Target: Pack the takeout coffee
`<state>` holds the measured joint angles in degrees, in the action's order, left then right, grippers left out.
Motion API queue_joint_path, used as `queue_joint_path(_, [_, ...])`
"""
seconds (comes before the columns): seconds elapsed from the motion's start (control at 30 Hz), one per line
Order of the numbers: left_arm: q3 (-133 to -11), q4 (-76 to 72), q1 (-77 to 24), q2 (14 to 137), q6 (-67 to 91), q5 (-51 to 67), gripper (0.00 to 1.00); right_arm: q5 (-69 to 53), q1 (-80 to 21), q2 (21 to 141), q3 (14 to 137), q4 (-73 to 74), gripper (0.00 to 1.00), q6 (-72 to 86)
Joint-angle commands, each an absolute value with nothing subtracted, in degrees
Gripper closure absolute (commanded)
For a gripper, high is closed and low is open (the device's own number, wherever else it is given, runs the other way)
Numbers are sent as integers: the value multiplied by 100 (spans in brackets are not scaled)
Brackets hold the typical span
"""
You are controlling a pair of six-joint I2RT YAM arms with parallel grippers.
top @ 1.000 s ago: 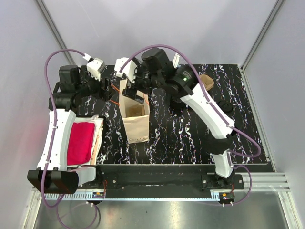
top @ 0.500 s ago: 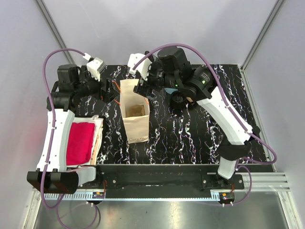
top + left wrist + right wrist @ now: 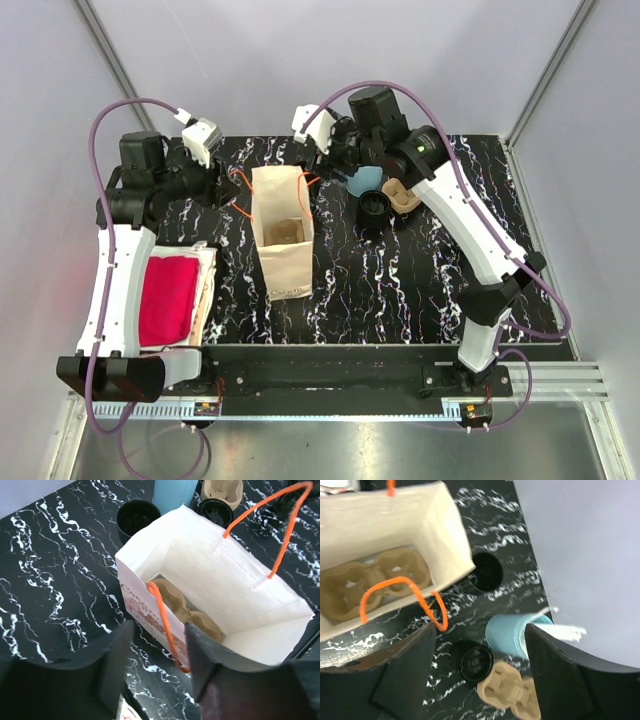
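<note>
The takeout coffee (image 3: 475, 661), a small black cup with a round black lid, stands on the table right of the white paper bag (image 3: 281, 235); it also shows in the top view (image 3: 375, 207) and the left wrist view (image 3: 216, 511). My right gripper (image 3: 480, 675) is open and empty, hovering by the bag's right orange handle; in the top view (image 3: 322, 158) it is behind the bag's right side. My left gripper (image 3: 160, 670) is open at the bag's left wall (image 3: 150, 600), with the near orange handle (image 3: 167, 630) hanging between its fingers. A cardboard cup carrier (image 3: 185, 612) lies inside the bag.
A lidless black cup (image 3: 486, 571) stands by the bag's corner. A light-blue cup (image 3: 512, 632) of white straws and a loose cardboard carrier (image 3: 507, 692) sit beside the coffee. A red cloth (image 3: 165, 300) lies on a tray at the left edge.
My right arm has swung from over the bag's mouth to the right and back, and now sits by the bag's right orange handle. My left arm has barely moved.
</note>
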<state>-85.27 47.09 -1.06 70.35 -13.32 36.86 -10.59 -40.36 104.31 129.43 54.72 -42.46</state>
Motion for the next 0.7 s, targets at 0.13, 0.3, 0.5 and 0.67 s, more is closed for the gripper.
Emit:
queue_joint_path(0.13, [-8807,4614,-79,7146,-1353,3700,58,-2293,-4104,10714,13333,5782,28,-4465])
queue_joint_path(0.3, [-8850,4614,-79,7172,-1380,3656,63,-2250,-4104,10696,13280,5757,58,-4491])
queue_joint_path(0.5, [-9201,4632,-79,7409,-1371,3560,93,-2513,-4131,10723,13508,5862,99,-4246])
queue_joint_path(0.67, [-10070,4904,-97,7813,-1345,3595,100,-2347,-4201,10547,13948,5740,100,-3833])
